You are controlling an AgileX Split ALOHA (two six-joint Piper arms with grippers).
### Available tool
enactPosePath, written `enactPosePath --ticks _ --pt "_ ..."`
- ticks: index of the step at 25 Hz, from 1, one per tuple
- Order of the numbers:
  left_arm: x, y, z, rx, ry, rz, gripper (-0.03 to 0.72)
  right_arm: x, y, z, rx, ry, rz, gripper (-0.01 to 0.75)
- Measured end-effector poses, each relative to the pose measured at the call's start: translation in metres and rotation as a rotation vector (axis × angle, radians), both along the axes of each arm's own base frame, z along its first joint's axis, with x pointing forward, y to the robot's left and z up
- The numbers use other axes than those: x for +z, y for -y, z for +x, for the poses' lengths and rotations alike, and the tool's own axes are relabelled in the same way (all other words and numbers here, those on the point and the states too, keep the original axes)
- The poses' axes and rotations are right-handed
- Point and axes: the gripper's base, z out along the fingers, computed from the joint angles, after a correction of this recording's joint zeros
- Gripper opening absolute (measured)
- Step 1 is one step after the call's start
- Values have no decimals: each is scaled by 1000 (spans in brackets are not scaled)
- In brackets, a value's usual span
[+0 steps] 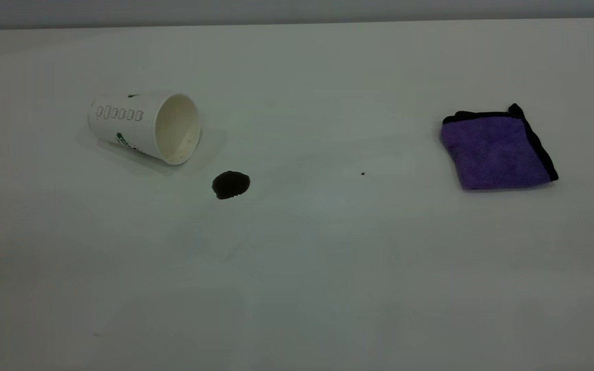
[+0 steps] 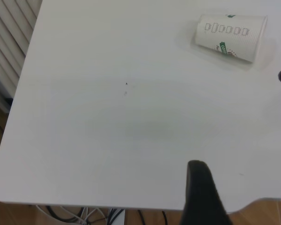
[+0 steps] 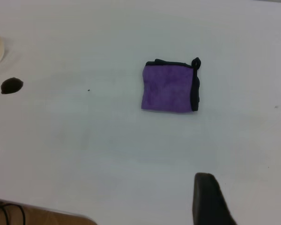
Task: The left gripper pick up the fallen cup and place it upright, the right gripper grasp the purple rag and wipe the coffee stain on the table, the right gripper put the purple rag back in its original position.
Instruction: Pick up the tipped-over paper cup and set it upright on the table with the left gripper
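Nothing had begun: cup (image 1: 142, 126) lay toppled toward the worktop's (image 1: 297, 288) left edge, coffee stain (image 1: 230, 184) beside its mouth, purple rag (image 1: 498, 150) folded rightward, left claw open, right claw part open.

Exterior camera looks down at a slant across the table (image 1: 297, 288), fairly near. Both wrist cameras look steeply down from higher, near the table's edge. All three share the coffee stain (image 1: 230, 184).
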Motion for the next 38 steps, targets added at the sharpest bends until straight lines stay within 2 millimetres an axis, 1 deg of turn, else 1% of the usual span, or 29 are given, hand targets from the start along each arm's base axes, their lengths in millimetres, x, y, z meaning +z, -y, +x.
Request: enactPosePath --ticks 35,38 --pt "0 0 0 9 1 -12 501 0 0 0 0 0 0 429" --pt "4 0 1 15 21 -17 501 0 0 0 0 0 0 429"
